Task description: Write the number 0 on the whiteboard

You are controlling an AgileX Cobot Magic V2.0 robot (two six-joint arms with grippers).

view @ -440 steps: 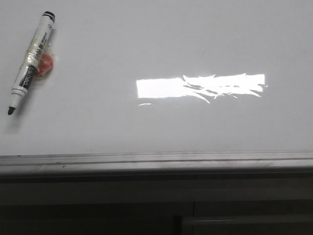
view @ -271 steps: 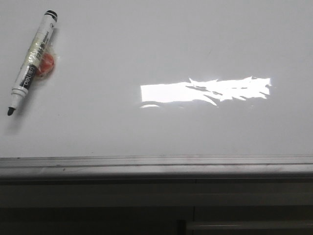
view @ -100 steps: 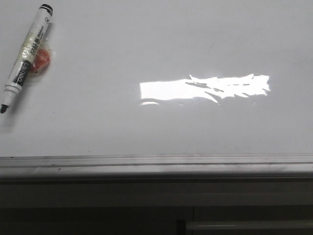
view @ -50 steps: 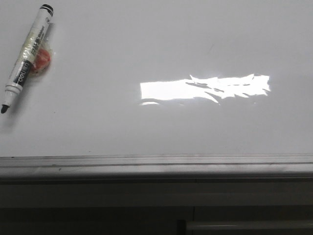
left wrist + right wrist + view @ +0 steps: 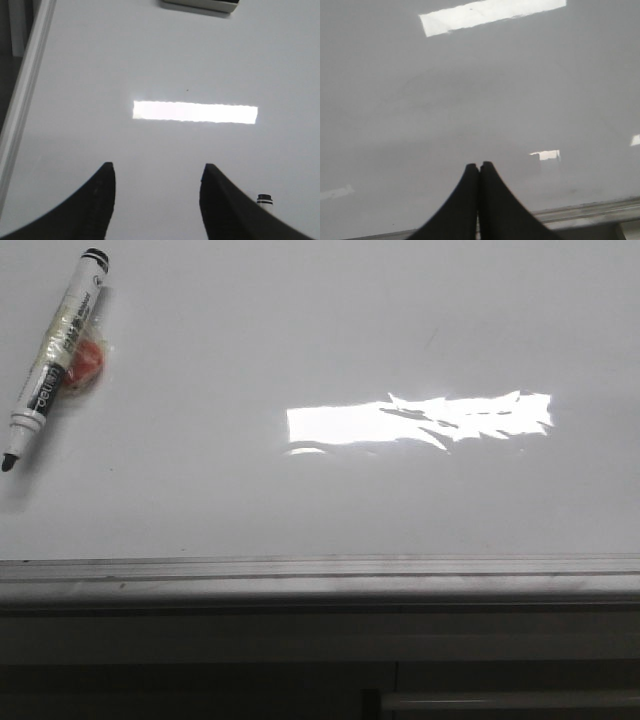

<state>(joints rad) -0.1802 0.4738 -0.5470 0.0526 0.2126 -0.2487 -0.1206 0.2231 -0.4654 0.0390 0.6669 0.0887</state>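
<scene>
Two grippers show, each only in its own wrist view; neither appears in the front view.

Left gripper (image 5: 157, 175): black curved fingers (image 5: 102, 200) spread wide apart, nothing between them, over the large glossy white whiteboard (image 5: 165, 60). Bare board fills the gap between the tips. Just beyond the outer edge of one finger, the black-and-white end of the white-barrelled marker pen (image 5: 264, 199) peeks out, close beside the finger; contact cannot be told. Ahead of the tips, well apart from them, a bright white rectangular glare patch (image 5: 195, 111) lies across the board. Further ahead, at the edge of that view, part of a pale flat-sided object (image 5: 200, 4) shows; too little visible to identify. Grey metal edge rail (image 5: 22, 105) runs along the side of the board beyond the other finger.

Front view: the pen (image 5: 52, 355) lies flat at the board's far left, tilted, uncapped dark tip toward the near rail (image 5: 320, 575). A small orange-red lump (image 5: 85, 360) sits against the barrel under clear wrapping. Glare patch (image 5: 420, 423) sits mid-board, well apart from the pen.

Right gripper (image 5: 479, 167): black fingers pressed together, tips touching, holding nothing, over bare board (image 5: 480, 100). A rail (image 5: 580, 212) runs close behind the fingers. Glare strip (image 5: 490, 15) lies well ahead of the tips.

No drawn number 0 is visible in any view; the surface is unmarked.
</scene>
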